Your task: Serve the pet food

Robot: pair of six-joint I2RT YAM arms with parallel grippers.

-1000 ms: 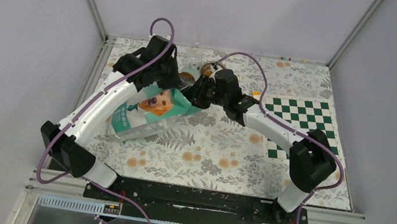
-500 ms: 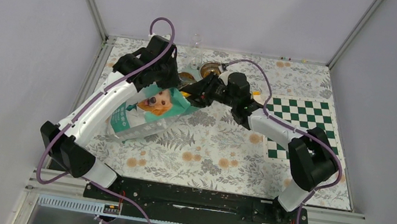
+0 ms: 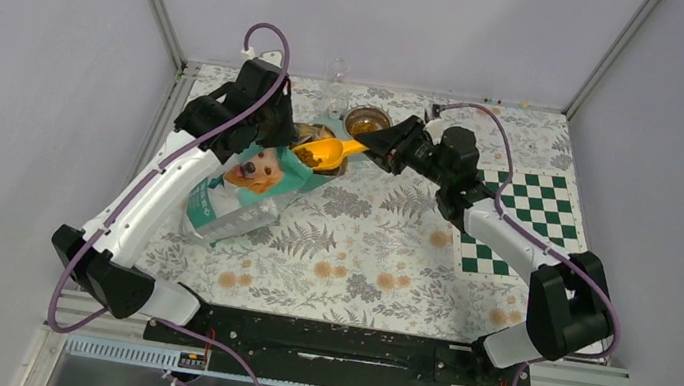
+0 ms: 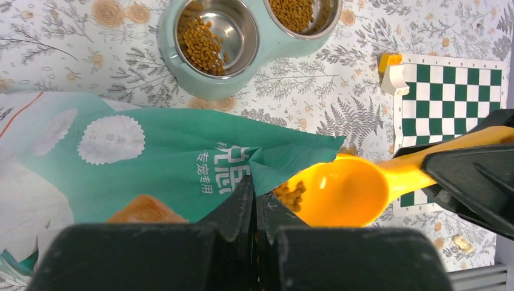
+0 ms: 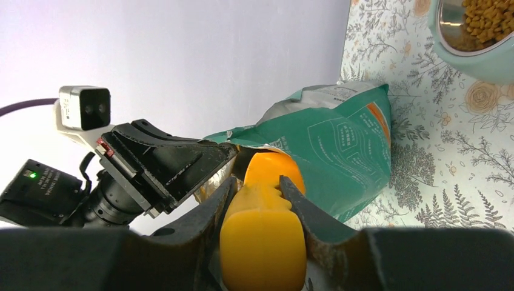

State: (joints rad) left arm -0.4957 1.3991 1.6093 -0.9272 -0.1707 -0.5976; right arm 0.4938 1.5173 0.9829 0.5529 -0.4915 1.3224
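The teal-and-white bag [image 3: 239, 194] lies tilted at the left, and my left gripper [image 3: 282, 140] is shut on its open top edge [image 4: 254, 197]. My right gripper [image 3: 372, 146] is shut on the handle of the orange scoop [image 3: 321, 153], whose cup sits at the bag's mouth. In the left wrist view the scoop [image 4: 345, 191] holds a heap of pet food [image 4: 291, 194], partly hidden by the bag. The pale green double bowl [image 4: 200, 85] beyond holds pet food in both cups [image 4: 203, 42] [image 4: 293, 12]. In the right wrist view the fingers [image 5: 303, 209] clamp the scoop handle [image 5: 263, 239].
A green-and-white chequered mat [image 3: 516, 218] lies at the right, with a small white and orange piece [image 4: 392, 71] at its corner. A clear glass item [image 3: 338, 71] stands at the back wall. Metal frame posts edge the floral tabletop [image 3: 369, 257].
My right arm has drawn back to the right, pulling the scoop out of the bag so its cup now shows. My left arm has shifted slightly left, still holding the bag.
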